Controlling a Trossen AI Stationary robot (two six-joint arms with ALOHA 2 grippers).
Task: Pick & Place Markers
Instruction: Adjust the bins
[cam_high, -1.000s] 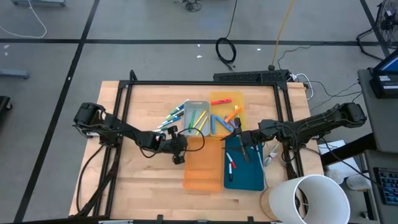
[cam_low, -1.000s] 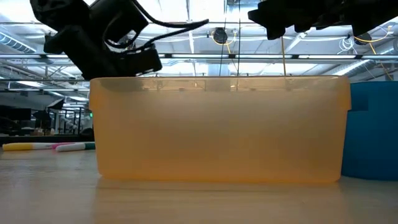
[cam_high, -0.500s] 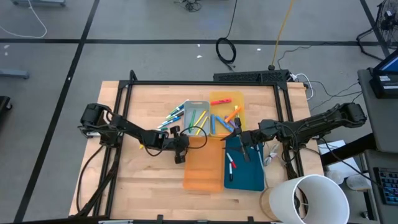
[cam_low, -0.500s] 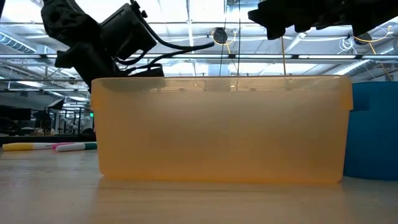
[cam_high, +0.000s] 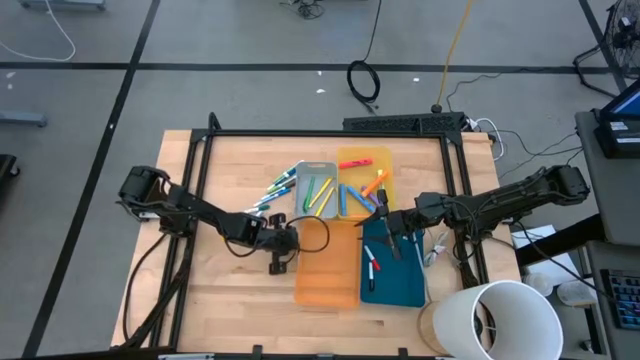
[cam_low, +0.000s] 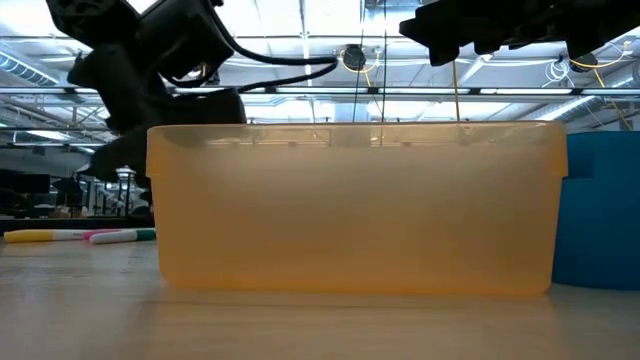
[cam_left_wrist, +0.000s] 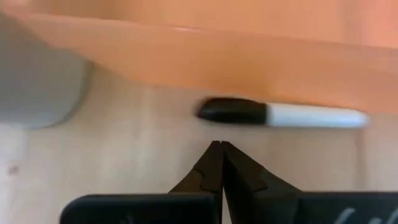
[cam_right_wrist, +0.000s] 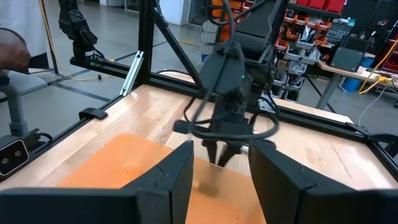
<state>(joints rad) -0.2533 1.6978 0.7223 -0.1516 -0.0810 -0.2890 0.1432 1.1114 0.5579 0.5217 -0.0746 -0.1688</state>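
A marker with a black cap and white body lies flat on the wood beside the orange tray's wall. My left gripper is shut and points steeply down just short of that marker, left of the orange tray. My right gripper hangs level and open over the teal tray, with nothing between its fingers. More markers lie in the grey tray, in the yellow tray, in the teal tray, and loose on the table.
A white bucket stands at the near right corner. A black frame runs round the table. A yellow marker and a pink marker lie on the table to the orange tray's left. The grey tray's corner is close to my left gripper.
My left gripper has moved toward the table's near edge and down, tipping to point more steeply at the table beside the orange tray. My right arm has kept still.
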